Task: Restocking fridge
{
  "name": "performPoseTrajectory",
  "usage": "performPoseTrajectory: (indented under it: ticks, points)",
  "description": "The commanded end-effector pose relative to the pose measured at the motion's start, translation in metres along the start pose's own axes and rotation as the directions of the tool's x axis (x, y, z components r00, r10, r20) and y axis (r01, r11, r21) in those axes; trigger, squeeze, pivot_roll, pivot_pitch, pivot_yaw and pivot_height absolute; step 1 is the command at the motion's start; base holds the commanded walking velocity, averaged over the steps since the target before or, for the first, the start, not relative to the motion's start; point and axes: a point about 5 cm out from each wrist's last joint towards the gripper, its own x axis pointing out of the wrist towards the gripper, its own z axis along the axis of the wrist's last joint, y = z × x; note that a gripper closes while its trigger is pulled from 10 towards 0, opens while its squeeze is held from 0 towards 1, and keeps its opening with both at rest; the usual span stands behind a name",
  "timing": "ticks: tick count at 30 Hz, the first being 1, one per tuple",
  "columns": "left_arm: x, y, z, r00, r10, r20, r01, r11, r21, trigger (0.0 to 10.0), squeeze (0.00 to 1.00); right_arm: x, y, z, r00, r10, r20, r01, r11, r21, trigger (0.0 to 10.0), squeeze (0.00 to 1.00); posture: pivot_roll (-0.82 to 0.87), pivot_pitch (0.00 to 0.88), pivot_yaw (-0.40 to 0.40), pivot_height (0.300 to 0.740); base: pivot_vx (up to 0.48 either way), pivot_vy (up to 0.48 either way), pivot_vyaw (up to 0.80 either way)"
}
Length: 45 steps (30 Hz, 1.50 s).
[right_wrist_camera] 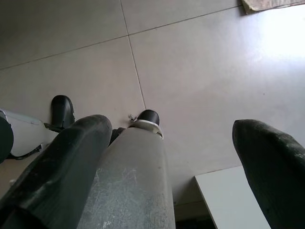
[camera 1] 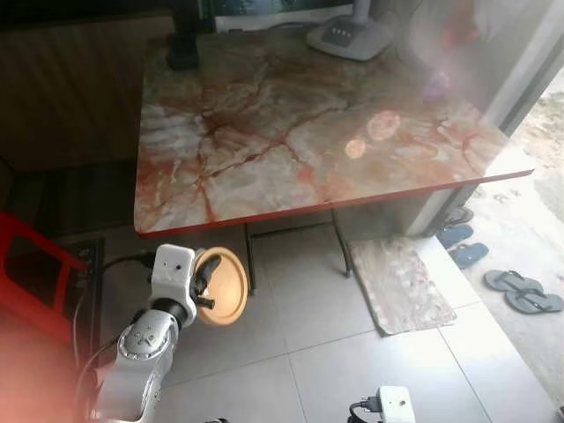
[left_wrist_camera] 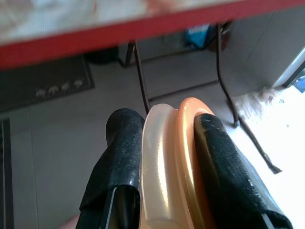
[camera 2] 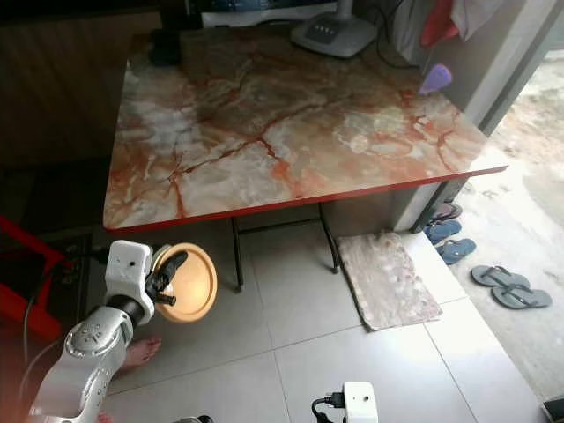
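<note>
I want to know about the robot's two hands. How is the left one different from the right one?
The left gripper is shut on an orange plate, with one finger on each side of the rim. The right gripper is open and holds nothing.

The left gripper is raised in front of the marble table. The right gripper hangs low and points at the tiled floor.

Both have two long black fingers.

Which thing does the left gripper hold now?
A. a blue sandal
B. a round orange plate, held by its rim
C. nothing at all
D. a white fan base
B: the left gripper has its black fingers clamped on the rim of the orange plate, below the edge of the marble table.
</note>
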Motion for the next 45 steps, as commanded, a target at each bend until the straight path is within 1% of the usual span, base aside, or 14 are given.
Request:
performPoseTrajectory:
  ticks: [1, 2, 3, 6, 9, 13, 15, 23, 26, 29, 33, 35, 40, 45]
  points:
    - [-0.001, 0.008, -0.021, 0.998, 0.024, -0.066, -0.026, 0.999, -0.033, 10.0, 0.00, -0.002, -0.001, -0.008, 1.000, -0.002, -0.028, 0.002, 1.000, -0.005, 10.0, 0.00, 0.15, 0.123, -0.045, 0.740, 0.000, 0.000, 0.00]
    - [-0.001, 0.009, -0.027, 0.996, 0.027, -0.089, -0.030, 0.999, -0.034, 10.0, 0.00, -0.002, -0.001, -0.008, 1.000, -0.002, -0.028, 0.002, 1.000, -0.005, 10.0, 0.00, 0.15, 0.123, -0.045, 0.740, 0.000, 0.000, 0.00]
    - [-0.004, 0.017, -0.053, 0.981, 0.062, -0.182, -0.064, 0.998, -0.004, 10.0, 0.00, -0.002, -0.001, -0.008, 1.000, -0.004, -0.027, 0.004, 1.000, -0.001, 10.0, 0.00, 0.15, 0.122, -0.045, 0.740, 0.000, 0.000, 0.00]
    - [-0.015, 0.025, -0.098, 0.932, 0.119, -0.343, -0.106, 0.993, 0.056, 10.0, 0.00, -0.002, -0.001, -0.008, 1.000, -0.004, -0.027, 0.004, 1.000, -0.001, 10.0, 0.00, 0.15, 0.123, -0.048, 0.740, 0.000, 0.000, 0.00]
    - [-0.028, 0.026, -0.127, 0.885, 0.142, -0.443, -0.107, 0.989, 0.101, 10.0, 0.00, -0.002, -0.001, -0.008, 1.000, -0.004, -0.026, 0.004, 1.000, 0.000, 10.0, 0.00, 0.14, 0.123, -0.052, 0.740, 0.000, 0.000, 0.00]
    - [-0.033, 0.027, -0.136, 0.866, 0.154, -0.476, -0.124, 0.988, 0.093, 10.0, 0.00, -0.002, -0.001, -0.008, 1.000, -0.005, -0.026, 0.005, 1.000, 0.000, 10.0, 0.00, 0.14, 0.123, -0.051, 0.740, 0.000, 0.000, 0.00]
    - [-0.052, 0.033, -0.160, 0.793, 0.218, -0.569, -0.171, 0.976, 0.135, 10.0, 0.00, -0.002, -0.001, -0.008, 1.000, -0.001, -0.029, 0.001, 1.000, -0.005, 10.0, 0.00, 0.14, 0.124, -0.052, 0.740, 0.000, 0.000, 0.00]
    - [-0.064, 0.057, -0.165, 0.757, 0.351, -0.551, -0.284, 0.936, 0.206, 10.0, 0.00, -0.002, 0.000, -0.010, 1.000, -0.002, -0.029, 0.002, 1.000, 0.007, 10.0, 0.00, 0.14, 0.122, -0.037, 0.740, 0.000, 0.000, 0.00]
    - [-0.073, 0.076, -0.165, 0.686, 0.474, -0.552, -0.445, 0.873, 0.197, 10.0, 0.00, -0.002, 0.000, -0.010, 1.000, 0.000, -0.030, 0.000, 1.000, 0.007, 10.0, 0.00, 0.14, 0.117, -0.035, 0.740, 0.000, 0.000, 0.00]
    - [-0.082, 0.082, -0.170, 0.636, 0.504, -0.584, -0.466, 0.854, 0.230, 10.0, 0.00, -0.002, 0.001, -0.011, 0.999, 0.003, -0.032, -0.003, 1.000, 0.005, 10.0, 0.00, 0.13, 0.112, -0.034, 0.740, 0.000, 0.000, 0.00]
    - [-0.088, 0.083, -0.175, 0.622, 0.500, -0.602, -0.422, 0.862, 0.281, 10.0, 0.00, -0.003, 0.000, -0.011, 0.999, 0.003, -0.034, -0.003, 1.000, 0.002, 10.0, 0.00, 0.13, 0.110, -0.034, 0.740, 0.000, 0.000, 0.00]
    - [-0.090, 0.080, -0.179, 0.638, 0.465, -0.614, -0.315, 0.885, 0.342, 10.0, 0.00, -0.003, 0.000, -0.012, 0.999, 0.002, -0.036, -0.002, 1.000, -0.001, 10.0, 0.00, 0.14, 0.108, -0.035, 0.740, 0.000, 0.000, 0.00]
    - [-0.092, 0.071, -0.183, 0.668, 0.405, -0.624, -0.192, 0.904, 0.381, 10.0, 0.00, -0.003, -0.001, -0.012, 0.999, 0.001, -0.038, -0.001, 1.000, -0.005, 10.0, 0.00, 0.14, 0.109, -0.039, 0.740, 0.000, 0.000, 0.00]
    - [-0.091, 0.057, -0.188, 0.680, 0.332, -0.654, -0.019, 0.899, 0.437, 10.0, 0.00, -0.003, -0.001, -0.012, 0.999, 0.002, -0.038, -0.002, 1.000, -0.005, 10.0, 0.00, 0.14, 0.117, -0.043, 0.740, 0.000, 0.000, 0.00]
